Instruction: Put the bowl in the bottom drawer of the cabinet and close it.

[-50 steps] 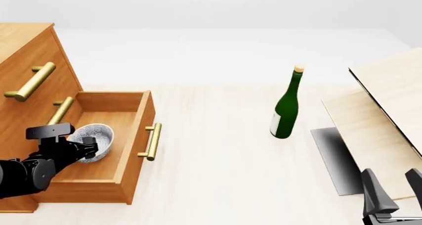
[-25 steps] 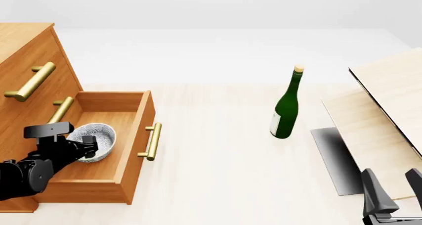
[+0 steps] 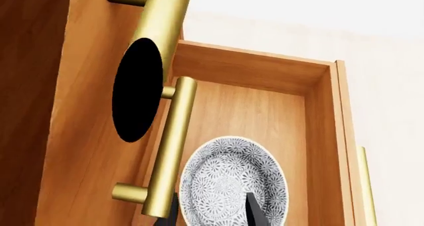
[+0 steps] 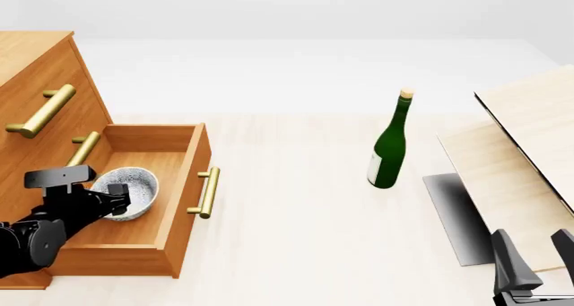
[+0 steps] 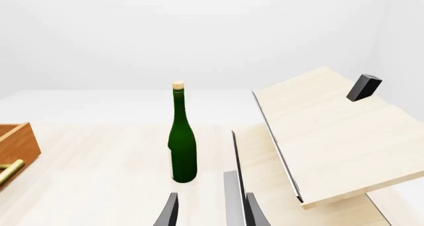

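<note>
Front view — we see bowl [image 4: 131, 190] inside bottom drawer [image 4: 175, 215], left gripper [image 4: 115, 203] straddling its near rim, grip unclear; handle [image 4: 208, 192] lies rightward.

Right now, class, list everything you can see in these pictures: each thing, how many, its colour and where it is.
cabinet: one, orange-brown, far left, three brass handles.
bottom drawer: one, orange-brown, pulled open.
bowl: one, white with grey speckles, inside the bottom drawer.
bottle: one, green, upright on the table, right of centre.
boards: pale wood, right side, tilted.
table: one, white.
left tool: black, at the bowl's rim, grip unclear.
right tool: black, low right, open.
</note>
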